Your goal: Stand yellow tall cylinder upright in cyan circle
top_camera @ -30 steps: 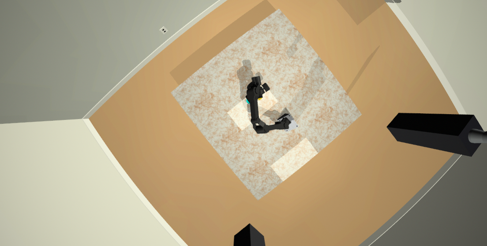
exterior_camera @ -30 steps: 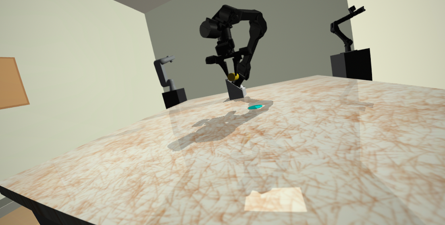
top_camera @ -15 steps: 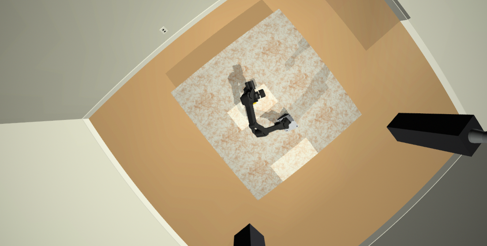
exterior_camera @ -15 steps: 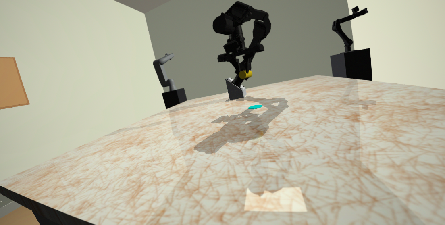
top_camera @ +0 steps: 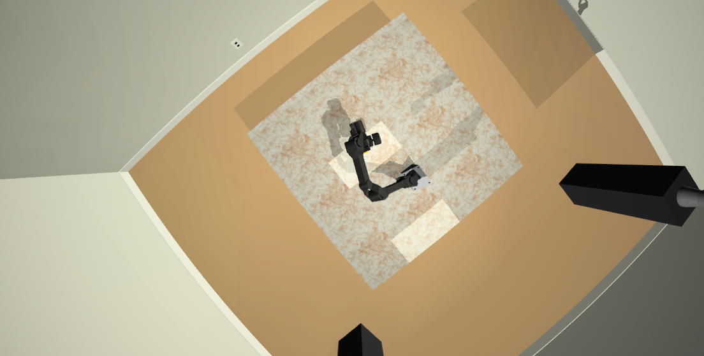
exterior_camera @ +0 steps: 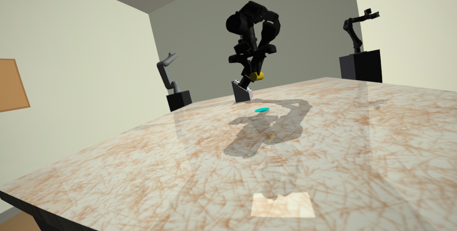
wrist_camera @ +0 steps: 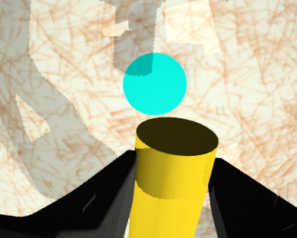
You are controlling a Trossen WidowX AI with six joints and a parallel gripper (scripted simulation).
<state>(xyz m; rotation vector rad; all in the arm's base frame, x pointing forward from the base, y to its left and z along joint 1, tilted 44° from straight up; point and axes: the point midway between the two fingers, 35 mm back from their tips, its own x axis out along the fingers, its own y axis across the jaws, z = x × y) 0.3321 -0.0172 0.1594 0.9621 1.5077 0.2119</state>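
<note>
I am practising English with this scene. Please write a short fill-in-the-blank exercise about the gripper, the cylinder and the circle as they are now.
1. The gripper is shut on the ____ cylinder.
2. The flat circle on the table is ____ in colour.
3. In the exterior view, the cylinder hangs ____ the table, not touching it.
4. In the wrist view, a grey ____ covers the circle's upper left part.

Missing words: yellow; cyan; above; shadow

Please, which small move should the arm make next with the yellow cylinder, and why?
Probably tilt the wrist so the yellow cylinder turns upright while coming down toward the cyan circle. The claw is shut on it, high above the table. In the exterior view it lies sideways in the air, and in the wrist view the circle sits just beyond its far end.
</note>
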